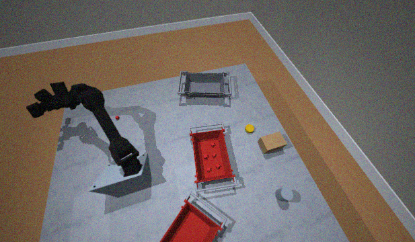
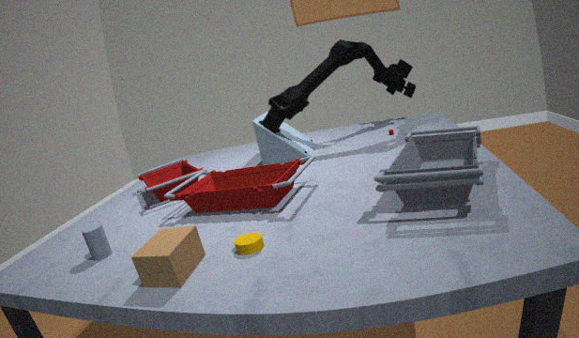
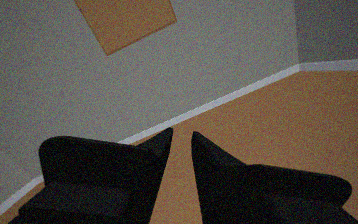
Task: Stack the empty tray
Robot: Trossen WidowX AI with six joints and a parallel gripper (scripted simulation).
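Observation:
The loaded red tray (image 1: 210,135) (image 2: 233,203) stands upright mid-table with several small red blocks (image 1: 214,155) on its floor. One wire bar (image 1: 207,126) (image 2: 281,185) is swung out beyond one end, and the other bar (image 2: 188,183) beyond the opposite end. The empty red tray (image 1: 194,228) (image 2: 176,174) lies turned at an angle beside it, partly cut off in the top view. My gripper (image 1: 38,103) (image 2: 404,90) (image 3: 182,134) is high up, far from both trays. Its fingers stand slightly apart with nothing between them.
A grey tray (image 1: 205,88) (image 2: 434,199) stands at another side of the table. A yellow disc (image 1: 249,128) (image 2: 249,243), a wooden block (image 1: 272,142) (image 2: 167,258), a grey cylinder (image 1: 287,194) (image 2: 98,241) and a small red cube (image 1: 117,117) (image 2: 390,132) also stand there.

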